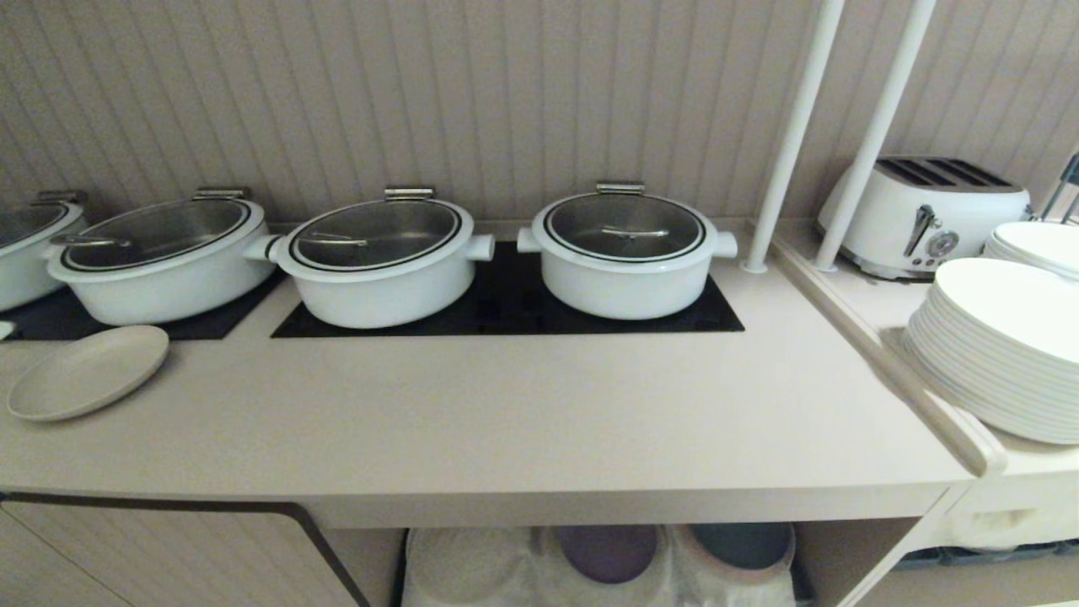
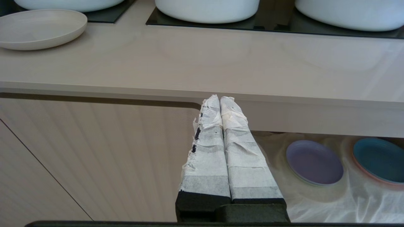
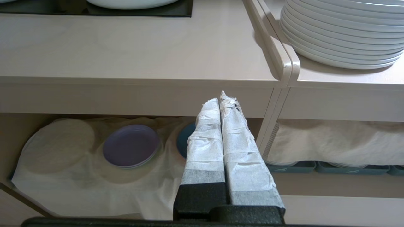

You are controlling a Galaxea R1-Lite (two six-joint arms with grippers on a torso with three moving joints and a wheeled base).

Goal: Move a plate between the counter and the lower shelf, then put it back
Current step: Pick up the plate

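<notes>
The cream-beige plate (image 1: 84,371) lies flat at the far left of the counter (image 1: 539,421), just in front of the hob; it also shows in the left wrist view (image 2: 38,28). Below the counter opens the lower shelf (image 1: 459,565), its floor draped in white cloth (image 3: 94,189). My left gripper (image 2: 220,98) is shut and empty, held before the counter's front edge (image 2: 284,116), well right of the plate. My right gripper (image 3: 220,97) is also shut and empty, in front of the shelf opening. Neither arm shows in the head view.
Several white pots (image 1: 628,253) with glass lids stand on black hob panels (image 1: 506,316). On the shelf cloth lie a purple plate (image 3: 131,145) and a blue plate (image 2: 378,159). Stacked white plates (image 1: 1003,346), a toaster (image 1: 923,215) and two white poles (image 1: 797,135) occupy the right ledge. A ribbed door (image 2: 94,157) closes the left.
</notes>
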